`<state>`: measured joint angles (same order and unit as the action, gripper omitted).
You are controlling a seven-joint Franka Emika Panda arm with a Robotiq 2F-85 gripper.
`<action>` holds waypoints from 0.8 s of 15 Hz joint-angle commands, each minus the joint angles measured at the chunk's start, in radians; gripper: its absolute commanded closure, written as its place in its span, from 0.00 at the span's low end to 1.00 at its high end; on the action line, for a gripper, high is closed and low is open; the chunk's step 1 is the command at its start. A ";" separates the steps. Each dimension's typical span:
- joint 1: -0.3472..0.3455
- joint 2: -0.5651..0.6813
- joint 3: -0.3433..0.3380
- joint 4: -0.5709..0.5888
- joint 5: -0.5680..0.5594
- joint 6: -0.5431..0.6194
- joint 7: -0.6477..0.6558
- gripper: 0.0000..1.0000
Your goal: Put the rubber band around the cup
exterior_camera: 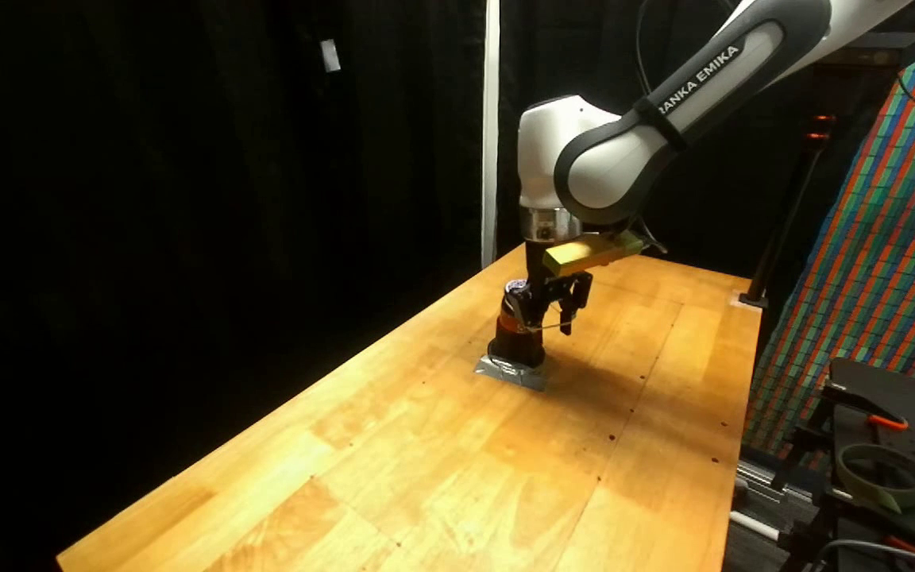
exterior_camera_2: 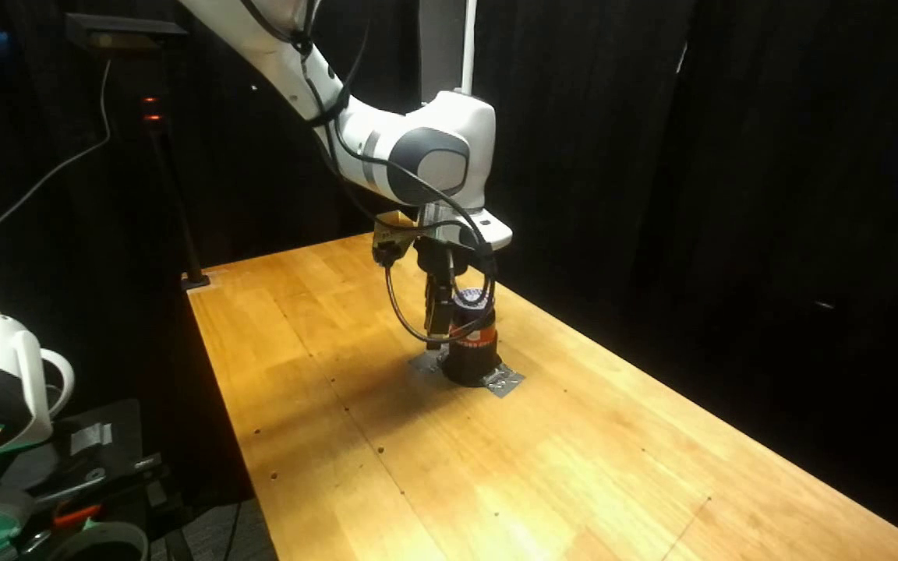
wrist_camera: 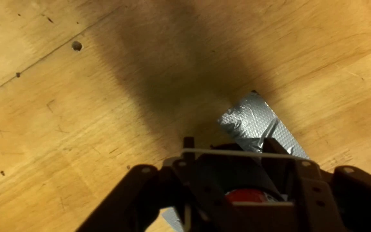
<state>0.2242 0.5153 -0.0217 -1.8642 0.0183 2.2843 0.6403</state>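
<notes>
Placement of the rubber band seems to be your step in hand: in the wrist view your gripper stands wide, the band taut across its fingers. Whether the loop circles the cup or passes beside it, you cannot tell; the next move likely calls for confirming that, then easing the fingers out without flicking the band off. Rightward, in an exterior view, the cup sits at four o'clock from the gripper, upright, dark, orange-red around the middle, wider at the foot, with grey tape at five o'clock.
</notes>
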 commanded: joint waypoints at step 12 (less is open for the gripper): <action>0.068 -0.148 -0.033 -0.371 -0.025 0.624 0.053 0.87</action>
<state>0.2401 0.4100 -0.0090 -2.1498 0.0181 2.7943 0.6492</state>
